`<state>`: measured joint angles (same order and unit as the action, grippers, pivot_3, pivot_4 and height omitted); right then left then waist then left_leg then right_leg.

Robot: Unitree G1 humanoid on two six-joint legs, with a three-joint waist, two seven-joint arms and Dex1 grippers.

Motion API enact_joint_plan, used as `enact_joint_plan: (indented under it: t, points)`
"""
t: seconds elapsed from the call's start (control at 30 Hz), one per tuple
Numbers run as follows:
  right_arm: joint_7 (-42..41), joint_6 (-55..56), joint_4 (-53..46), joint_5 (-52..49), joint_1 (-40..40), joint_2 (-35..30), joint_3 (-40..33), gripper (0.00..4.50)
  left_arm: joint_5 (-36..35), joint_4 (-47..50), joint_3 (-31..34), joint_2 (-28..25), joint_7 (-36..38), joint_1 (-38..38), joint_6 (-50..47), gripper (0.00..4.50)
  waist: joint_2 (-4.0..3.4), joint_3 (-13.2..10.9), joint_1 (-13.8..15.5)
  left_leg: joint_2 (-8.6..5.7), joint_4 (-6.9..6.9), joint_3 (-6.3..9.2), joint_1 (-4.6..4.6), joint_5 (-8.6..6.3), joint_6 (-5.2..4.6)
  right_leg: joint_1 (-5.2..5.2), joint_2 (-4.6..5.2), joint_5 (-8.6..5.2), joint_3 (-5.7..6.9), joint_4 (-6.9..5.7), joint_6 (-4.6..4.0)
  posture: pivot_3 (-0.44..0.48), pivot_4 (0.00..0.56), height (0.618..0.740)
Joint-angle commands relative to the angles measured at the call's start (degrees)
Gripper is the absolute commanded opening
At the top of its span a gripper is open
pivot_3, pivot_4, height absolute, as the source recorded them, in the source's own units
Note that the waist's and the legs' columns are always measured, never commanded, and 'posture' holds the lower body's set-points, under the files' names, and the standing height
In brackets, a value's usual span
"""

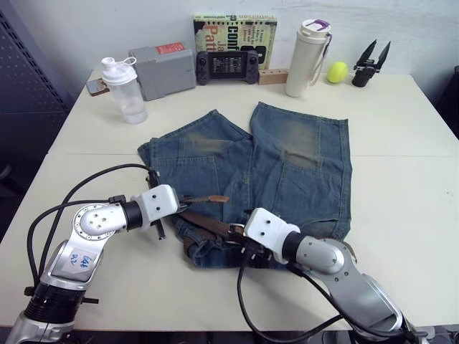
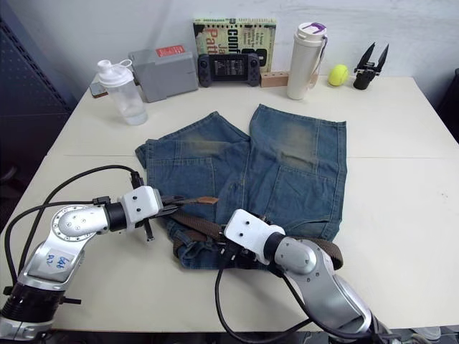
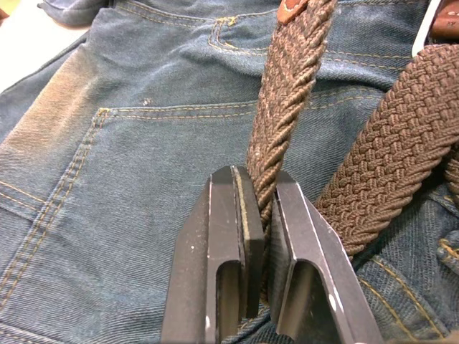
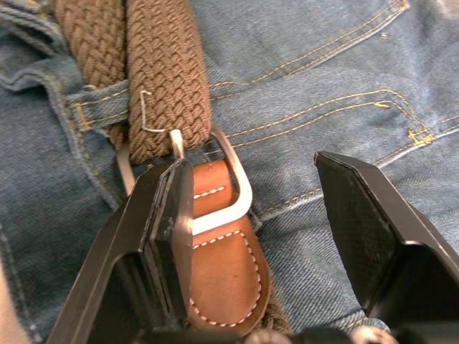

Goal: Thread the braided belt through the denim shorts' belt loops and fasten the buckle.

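Braided belt [image 3: 287, 107] in left end effector [image 3: 259, 208]

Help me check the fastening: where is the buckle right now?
In the right wrist view the buckle lies on the denim shorts, by the waistband nearest the robot, beside one finger of the open right end effector.

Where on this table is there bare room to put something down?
Free: the table right of the denim shorts, and between the shorts and the back row. Crowded: the back edge, from the shaker bottle to the white tumbler.
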<state>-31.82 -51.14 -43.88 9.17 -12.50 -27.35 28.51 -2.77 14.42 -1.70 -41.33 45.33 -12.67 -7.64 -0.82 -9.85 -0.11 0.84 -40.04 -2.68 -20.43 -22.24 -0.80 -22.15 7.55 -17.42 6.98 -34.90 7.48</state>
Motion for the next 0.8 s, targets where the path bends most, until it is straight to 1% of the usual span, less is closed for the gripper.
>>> enact_joint_plan:
  t: [0.03, 0.13, 0.33, 0.63, 0.8]
  points:
    - [-1.08, -3.12, -0.72, -0.44, 0.03, -1.72, 2.03, 2.93, 0.38, 0.80, 0.78, -0.65, -0.11, -0.57, 1.53, 0.00, 0.00, 0.00, 0.00, 0.00, 0.00, 0.00, 0.00, 0.00, 0.00, 0.00, 0.00, 0.00, 0.00, 0.01, 0.00, 0.000, 0.150, 0.731]
    - [-1.58, -4.87, -0.54, -0.76, -0.89, -2.64, 3.43, 2.93, 0.77, 0.80, 0.88, -0.62, -0.33, -1.07, 2.42, 0.00, 0.04, 0.02, 0.08, -0.01, -0.01, 0.01, 0.00, 0.00, 0.00, 0.01, 0.02, 0.00, 0.00, 0.00, 0.00, 0.000, 0.150, 0.731]
    - [-1.15, -9.22, 0.49, -1.53, -3.06, -2.07, 4.83, 2.93, 0.76, 1.13, 0.27, -0.10, -0.02, -2.71, 3.34, 0.00, 0.09, 0.06, 0.04, -0.01, -0.02, 0.01, 0.01, 0.00, 0.00, 0.01, 0.02, 0.00, 0.00, -0.01, 0.00, 0.000, 0.150, 0.731]
    - [-2.20, -10.37, -3.49, -4.07, -5.07, -4.35, 1.44, 2.93, 0.57, 1.16, -0.47, 0.17, 0.47, -3.61, 3.43, 0.00, 0.12, 0.07, 0.16, -0.02, -0.02, 0.02, 0.00, 0.00, 0.00, 0.02, 0.04, 0.00, 0.00, -0.02, 0.00, 0.000, 0.150, 0.731]
    - [-2.24, -11.78, -5.47, -6.29, -6.07, -3.47, -1.58, 2.93, 0.75, 0.89, -0.68, 0.17, 0.42, -3.74, 3.65, 0.00, 0.12, 0.07, 0.07, -0.03, -0.02, 0.02, 0.00, 0.00, 0.00, 0.01, 0.04, 0.00, 0.00, -0.01, 0.00, 0.000, 0.150, 0.731]
